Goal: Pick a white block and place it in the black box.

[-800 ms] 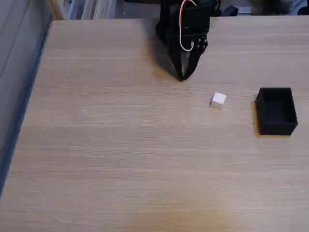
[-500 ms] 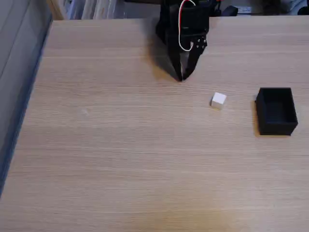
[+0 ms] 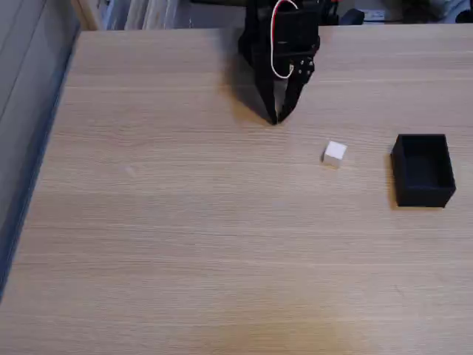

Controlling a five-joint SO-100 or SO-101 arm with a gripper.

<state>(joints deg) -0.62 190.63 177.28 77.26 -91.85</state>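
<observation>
The white block (image 3: 335,153) is sitting on the wooden table (image 3: 185,237), well apart from the black box (image 3: 423,170) lying to its right in the fixed view. Up and to the left of the block, the black gripper (image 3: 275,118) is pointing down at the tabletop, its fingers pressed together at the tips and holding nothing.

Office-like room: wooden desk (image 3: 185,244), shelved papers (image 3: 140,11).

white block (image 3: 335,153) on table (image 3: 185,244) | black box (image 3: 423,169) to its right | gripper (image 3: 276,118) behind-left
</observation>
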